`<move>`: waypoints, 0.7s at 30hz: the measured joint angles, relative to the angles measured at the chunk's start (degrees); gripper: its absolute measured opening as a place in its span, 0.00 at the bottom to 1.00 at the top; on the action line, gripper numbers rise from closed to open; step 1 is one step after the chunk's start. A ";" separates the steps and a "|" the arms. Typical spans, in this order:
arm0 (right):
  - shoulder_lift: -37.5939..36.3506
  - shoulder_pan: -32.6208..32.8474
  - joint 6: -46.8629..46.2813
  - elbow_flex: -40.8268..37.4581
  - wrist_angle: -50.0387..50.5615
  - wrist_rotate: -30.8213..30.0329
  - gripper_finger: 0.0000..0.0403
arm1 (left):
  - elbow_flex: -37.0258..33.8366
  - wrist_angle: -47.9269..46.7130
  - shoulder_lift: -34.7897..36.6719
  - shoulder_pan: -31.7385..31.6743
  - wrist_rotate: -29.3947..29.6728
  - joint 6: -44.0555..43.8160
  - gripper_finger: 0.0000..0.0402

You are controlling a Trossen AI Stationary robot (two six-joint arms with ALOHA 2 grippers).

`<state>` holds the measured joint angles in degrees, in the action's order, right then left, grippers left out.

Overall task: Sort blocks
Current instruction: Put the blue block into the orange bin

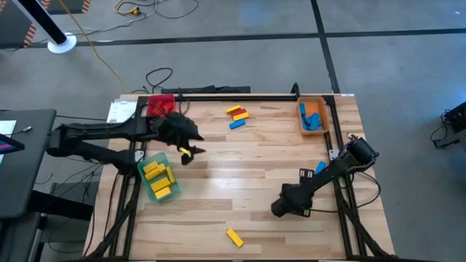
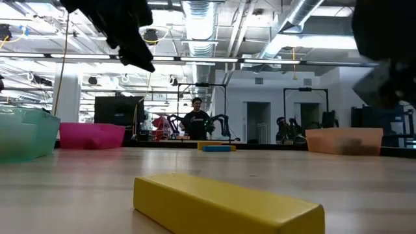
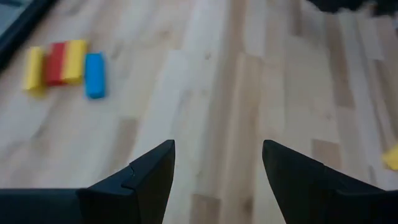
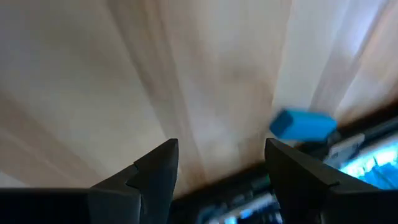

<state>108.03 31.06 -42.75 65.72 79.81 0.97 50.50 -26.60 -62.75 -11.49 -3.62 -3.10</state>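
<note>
arms: dark, jointed | fingers (image 3: 146,177): matte black (angular wedges)

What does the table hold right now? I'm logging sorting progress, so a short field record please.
green tray: yellow blocks inside
orange tray: blue blocks inside
red tray: partly hidden by the left arm
unsorted cluster: yellow, red and blue blocks together at the table's far side
lone yellow block: near edge of the table
lone blue block: by the right arm
left gripper: open, empty, over bare wood
right gripper: open, empty, near the table's right edge
</note>
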 joint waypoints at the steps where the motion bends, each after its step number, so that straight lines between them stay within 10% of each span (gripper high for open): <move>1: 0.00 -0.33 0.45 -0.99 0.68 0.89 0.63 | 0.00 1.20 -0.98 1.31 0.01 -0.16 0.59; 12: 0.00 -1.59 1.36 -10.63 -2.57 3.08 0.63 | 0.00 7.25 -11.93 9.42 7.33 1.11 0.59; 21: 0.00 -1.59 -0.04 -10.73 -8.82 3.28 0.63 | -0.02 22.77 -25.32 3.44 9.70 4.16 0.59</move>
<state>108.03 29.47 -42.78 54.99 71.00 4.25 50.48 -3.83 -88.07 -8.05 6.08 1.06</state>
